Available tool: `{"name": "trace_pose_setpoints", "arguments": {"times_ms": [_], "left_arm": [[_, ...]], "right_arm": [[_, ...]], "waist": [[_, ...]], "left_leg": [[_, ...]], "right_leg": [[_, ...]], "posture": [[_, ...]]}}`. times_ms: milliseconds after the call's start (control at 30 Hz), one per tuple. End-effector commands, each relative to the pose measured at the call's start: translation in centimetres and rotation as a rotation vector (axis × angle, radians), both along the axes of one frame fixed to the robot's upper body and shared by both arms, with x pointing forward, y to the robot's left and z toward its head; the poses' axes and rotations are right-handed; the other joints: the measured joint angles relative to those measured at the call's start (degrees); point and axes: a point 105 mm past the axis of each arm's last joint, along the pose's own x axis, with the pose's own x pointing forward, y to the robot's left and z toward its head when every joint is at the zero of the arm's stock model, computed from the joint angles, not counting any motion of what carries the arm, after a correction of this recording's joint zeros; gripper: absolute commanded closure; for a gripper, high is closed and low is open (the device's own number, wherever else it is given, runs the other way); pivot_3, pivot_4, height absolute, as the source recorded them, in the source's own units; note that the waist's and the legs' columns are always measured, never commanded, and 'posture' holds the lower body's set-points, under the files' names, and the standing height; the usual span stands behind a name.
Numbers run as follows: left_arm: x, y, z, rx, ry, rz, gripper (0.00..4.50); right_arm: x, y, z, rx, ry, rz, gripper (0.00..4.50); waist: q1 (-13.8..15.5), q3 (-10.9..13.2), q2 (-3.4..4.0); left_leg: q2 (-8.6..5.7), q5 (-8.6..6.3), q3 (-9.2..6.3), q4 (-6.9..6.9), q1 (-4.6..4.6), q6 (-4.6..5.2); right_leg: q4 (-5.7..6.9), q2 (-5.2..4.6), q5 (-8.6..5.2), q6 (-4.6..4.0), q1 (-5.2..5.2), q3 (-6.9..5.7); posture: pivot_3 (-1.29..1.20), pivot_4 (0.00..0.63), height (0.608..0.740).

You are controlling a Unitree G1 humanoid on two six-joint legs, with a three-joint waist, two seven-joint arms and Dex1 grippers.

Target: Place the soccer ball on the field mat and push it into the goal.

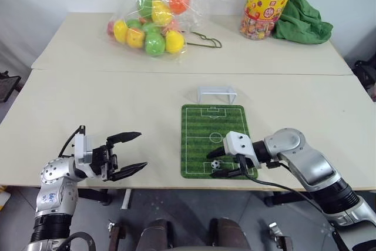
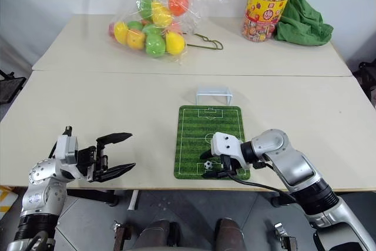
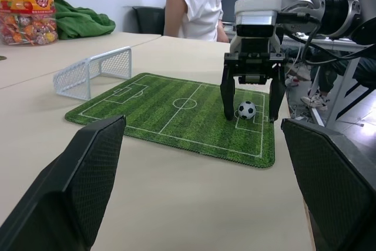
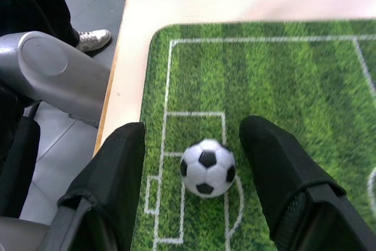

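The soccer ball (image 4: pixel 207 167), tiny and white with black patches, rests on the field mat (image 1: pixel 212 127) in the penalty box at its near end. My right gripper (image 1: pixel 216 164) is open and straddles the ball; the right wrist view shows a gap on each side between ball and fingers (image 4: pixel 276 168). The white goal (image 1: pixel 217 94) stands on the table just past the mat's far end. Over the table at the near left, my left gripper (image 1: pixel 141 151) hangs open and holds nothing, well away from the mat.
On the far table lie a clear bag of coloured balls (image 1: pixel 153 24), a wire hanger (image 1: pixel 205 40), a candy jar (image 1: pixel 267 4) and a green cloth (image 1: pixel 302 19). The mat's near edge lies close to the table's front edge. A seated person (image 3: pixel 200 4) is beyond the table.
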Motion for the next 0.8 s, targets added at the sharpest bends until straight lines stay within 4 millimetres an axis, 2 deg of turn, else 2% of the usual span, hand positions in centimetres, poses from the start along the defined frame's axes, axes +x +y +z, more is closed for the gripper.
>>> {"name": "trace_pose_setpoints", "arguments": {"times_ms": [33, 167, 333, 533, 800], "left_arm": [[0.0, -0.1, 0.5, -0.001, -0.026, -0.011, 0.0], [-0.5, -0.1, 0.6, -0.009, -0.024, -0.046, 0.0], [-0.9, 0.5, 0.5, -0.003, -0.015, -0.048, 0.0], [-1.2, 1.2, 0.3, 0.022, 0.0, -0.021, 0.0], [-1.3, 0.9, 0.5, 0.025, -0.001, -0.016, 0.0]], "right_arm": [[-0.1, 0.5, 3.5, 0.043, -0.097, 0.019, 1.73], [-2.2, 0.1, 4.0, 0.057, -0.074, 0.066, 2.64], [-3.3, -0.5, 2.4, -0.01, -0.047, 0.062, 4.36], [-3.5, -0.2, 1.0, 0.0, -0.003, 0.046, 4.44], [-1.4, -0.6, -1.3, 0.008, 0.024, -0.02, 4.44]], "waist": [[0.0, 0.0, 0.0], [0.4, 0.0, -0.03], [0.2, 0.0, -0.07], [0.0, 0.0, -0.07], [0.2, 0.0, -0.08]], "left_leg": [[0.01, 0.0, 0.0, 0.0, 0.0, 0.0], [0.0, -0.01, -0.12, -0.01, -0.01, 0.01], [-0.04, -0.03, -0.1, -0.01, -0.02, 0.04], [0.0, -0.03, -0.07, -0.01, 0.01, 0.03], [-0.03, -0.03, -0.08, 0.01, 0.0, 0.04]], "right_leg": [[0.01, 0.0, 0.0, 0.0, 0.0, 0.0], [0.0, -0.01, 0.0, 0.0, 0.02, -0.06], [-0.04, -0.04, 0.0, 0.0, 0.07, -0.09], [-0.03, -0.01, 0.0, 0.0, 0.05, -0.08], [-0.04, -0.04, 0.0, 0.0, 0.07, -0.08]], "posture": [[0.0, 0.15, 0.74], [0.0, 0.15, 0.74], [0.0, 0.15, 0.74], [0.0, 0.15, 0.74], [0.0, 0.15, 0.74]]}}
